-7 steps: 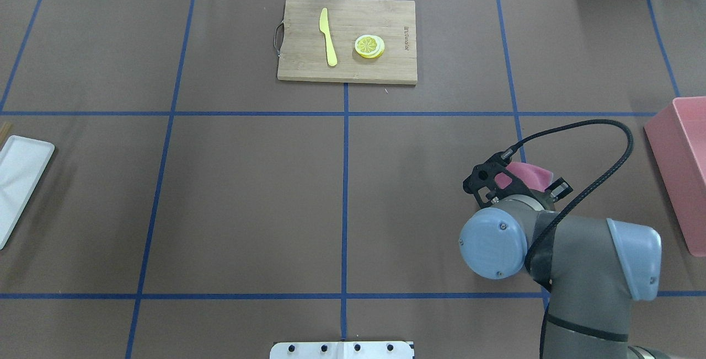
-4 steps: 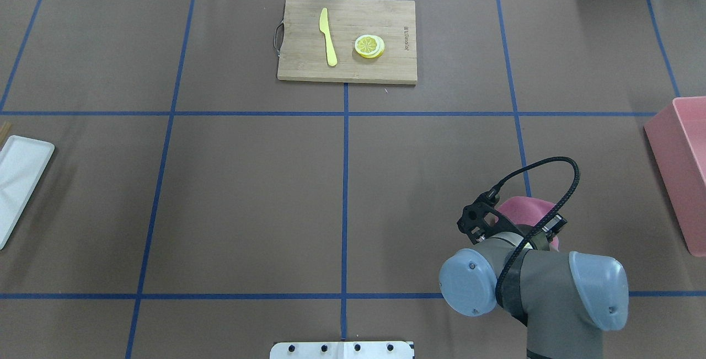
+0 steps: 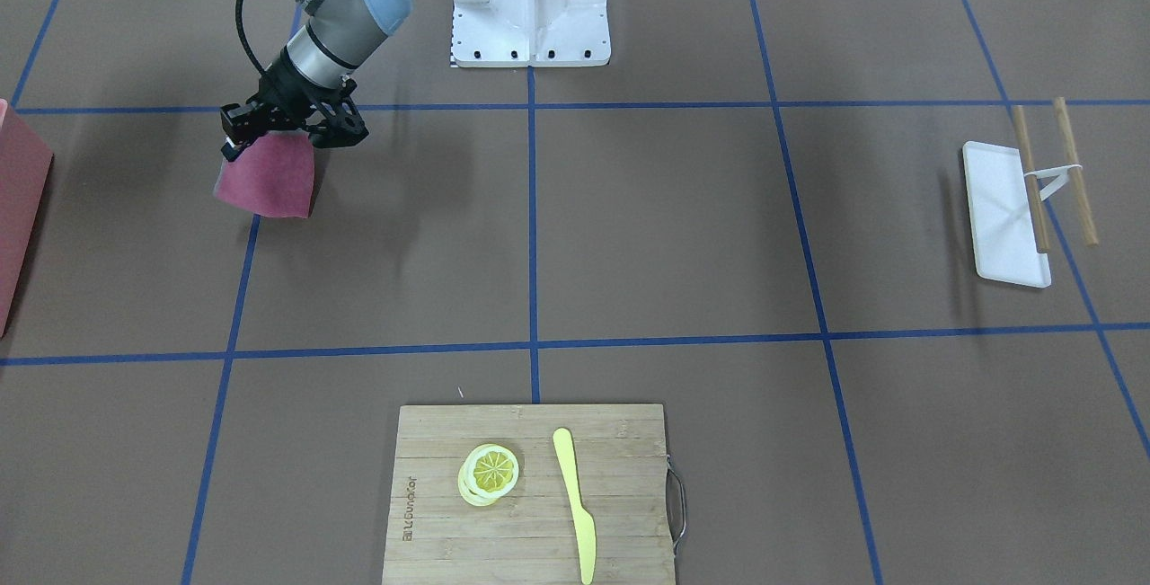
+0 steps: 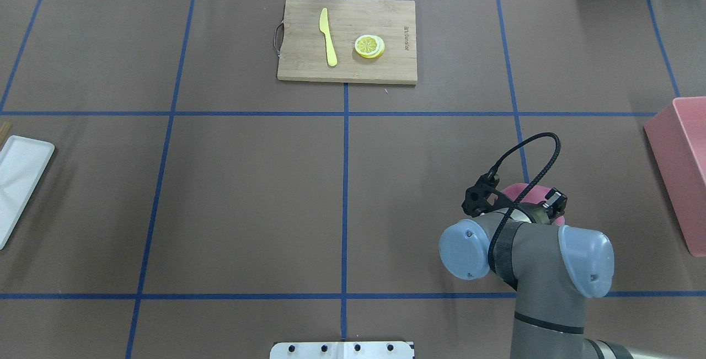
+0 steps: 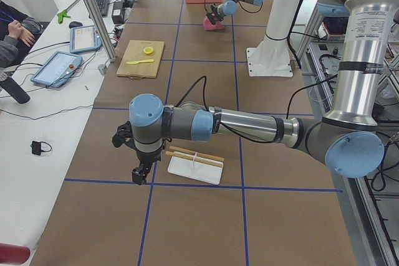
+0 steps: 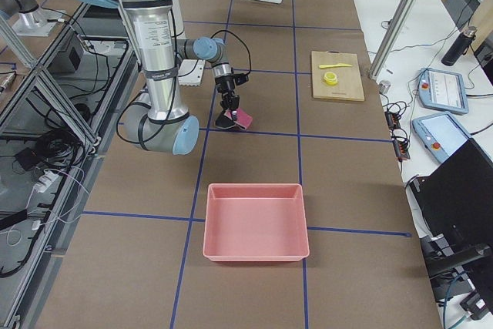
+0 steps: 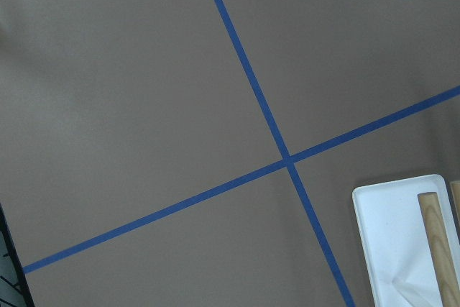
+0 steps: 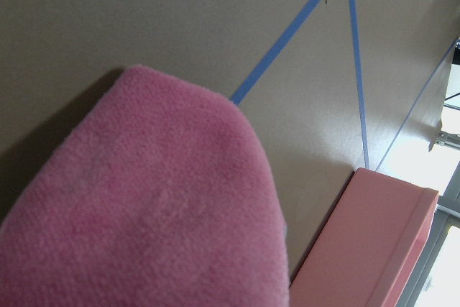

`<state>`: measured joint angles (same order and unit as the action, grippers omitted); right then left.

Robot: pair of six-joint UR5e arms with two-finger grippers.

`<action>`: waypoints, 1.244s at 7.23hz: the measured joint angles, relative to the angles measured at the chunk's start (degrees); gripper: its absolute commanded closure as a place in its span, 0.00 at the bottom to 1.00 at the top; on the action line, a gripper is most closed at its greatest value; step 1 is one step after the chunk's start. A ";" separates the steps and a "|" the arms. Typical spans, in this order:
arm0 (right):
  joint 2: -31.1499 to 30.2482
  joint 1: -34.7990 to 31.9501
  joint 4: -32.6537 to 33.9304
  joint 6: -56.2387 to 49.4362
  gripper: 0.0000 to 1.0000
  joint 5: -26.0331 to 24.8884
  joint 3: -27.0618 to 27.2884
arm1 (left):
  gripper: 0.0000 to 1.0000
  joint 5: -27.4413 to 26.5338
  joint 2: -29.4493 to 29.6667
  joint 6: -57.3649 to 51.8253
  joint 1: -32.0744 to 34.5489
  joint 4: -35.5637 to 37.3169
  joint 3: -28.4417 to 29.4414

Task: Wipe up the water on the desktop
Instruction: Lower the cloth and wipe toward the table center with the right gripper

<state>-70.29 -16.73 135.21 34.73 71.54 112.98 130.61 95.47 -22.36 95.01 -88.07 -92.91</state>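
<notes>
The right pincer [image 3: 274,143] is closed on the top of a pink cloth [image 3: 268,182] in the front-facing view. The cloth hangs from it with its lower edge seemingly touching the bench [image 3: 674,226], beside a blue tape line [image 3: 243,270] and well apart from the cutting board [image 3: 530,495]. From overhead the change is plain: a second ago the cloth lay farther out from the robot, then it was drawn back toward the base. Now the right pincer [image 4: 518,205] has carried the pink cloth [image 4: 523,191] a little way out again, so I judge a back-and-forth wiping stroke to be under way over this one patch of the bench [image 4: 248,199]. No water shows there, so how much is left cannot be told. In the exterior left view the left pincer [image 5: 140,171] hangs over the bench near the white tray [image 5: 193,169]; it is open. The exterior right view has the pink cloth [image 6: 241,119] down on the bench, well apart from the pink bin [image 6: 258,225]. The left wrist camera shows bare bench [image 7: 144,106], a tape crossing and part of the white tray [image 7: 392,242] with wooden sticks over it. The right wrist camera is largely filled by the pink cloth [image 8: 144,199], with dry-looking bench [image 8: 180,19] beyond it and the pink bin [image 8: 366,249] at the corner.
</notes>
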 measured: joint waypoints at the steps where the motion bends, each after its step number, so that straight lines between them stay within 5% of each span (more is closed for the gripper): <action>1: 0.13 -0.98 -1.92 -1.88 1.00 -0.05 -1.96 | 0.02 0.00 -0.01 0.00 0.00 0.00 0.00; 9: 19.33 -0.44 -14.56 1.93 1.00 3.00 -17.05 | 0.02 0.06 -0.01 0.00 0.00 -0.11 0.44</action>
<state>-50.97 -17.17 120.64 36.66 74.54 95.93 130.66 95.45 -22.36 95.01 -88.18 -92.47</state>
